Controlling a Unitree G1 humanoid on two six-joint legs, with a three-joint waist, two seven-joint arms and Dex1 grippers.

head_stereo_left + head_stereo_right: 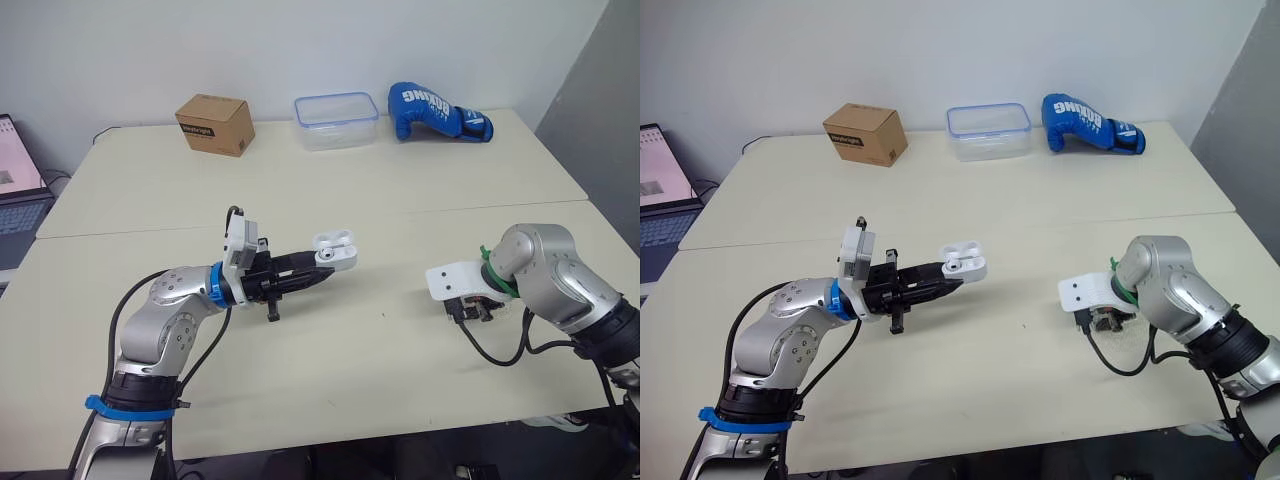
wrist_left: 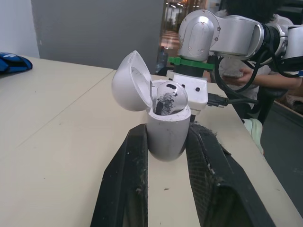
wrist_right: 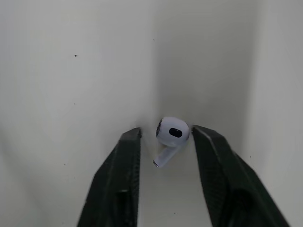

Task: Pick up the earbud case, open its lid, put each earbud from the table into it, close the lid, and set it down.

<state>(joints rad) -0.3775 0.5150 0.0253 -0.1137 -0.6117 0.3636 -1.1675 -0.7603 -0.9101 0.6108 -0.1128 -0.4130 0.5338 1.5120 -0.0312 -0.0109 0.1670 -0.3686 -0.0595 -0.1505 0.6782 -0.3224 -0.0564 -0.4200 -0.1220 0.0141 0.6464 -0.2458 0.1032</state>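
Left arm: elbow bent low, forearm nearly level and reaching forward toward the middle, the left gripper (image 1: 322, 268) clamped from both sides on the lower half of the open earbud case (image 2: 166, 137). Right arm: elbow bent, forearm drawn inward, wrist turned downward; the right gripper (image 3: 166, 135) points down, its fingers (image 3: 128, 156) parted, one either side of an earbud (image 3: 173, 131).

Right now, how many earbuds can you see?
2. One earbud sits in the open earbud case held by the left end effector; the other earbud lies on the table between the right end effector's fingers.
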